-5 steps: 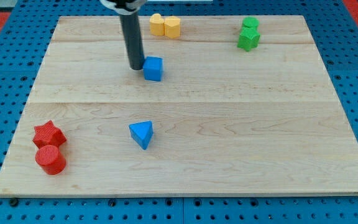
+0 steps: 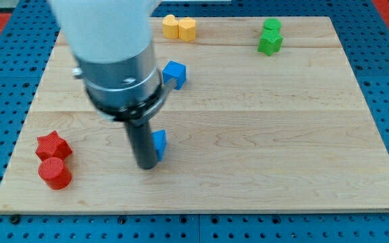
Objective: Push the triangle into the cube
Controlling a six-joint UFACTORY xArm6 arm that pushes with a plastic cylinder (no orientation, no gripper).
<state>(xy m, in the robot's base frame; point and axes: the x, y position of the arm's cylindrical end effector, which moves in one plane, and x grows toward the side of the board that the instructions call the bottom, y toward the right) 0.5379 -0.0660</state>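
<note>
The blue triangle (image 2: 159,144) lies left of the board's middle, mostly hidden behind my rod. My tip (image 2: 146,166) rests on the board at the triangle's lower left, right against it as far as I can tell. The blue cube (image 2: 175,73) sits above it toward the view's top, partly covered by the arm's grey body (image 2: 117,67).
Two yellow blocks (image 2: 179,28) sit at the top edge. Two green blocks (image 2: 270,38) sit at the top right. A red star (image 2: 53,145) and a red cylinder (image 2: 55,173) sit at the lower left. The wooden board (image 2: 282,148) lies on a blue pegboard.
My tip has moved from beside the blue cube down the view to the blue triangle's lower left. The cube has shifted a little to the right and up.
</note>
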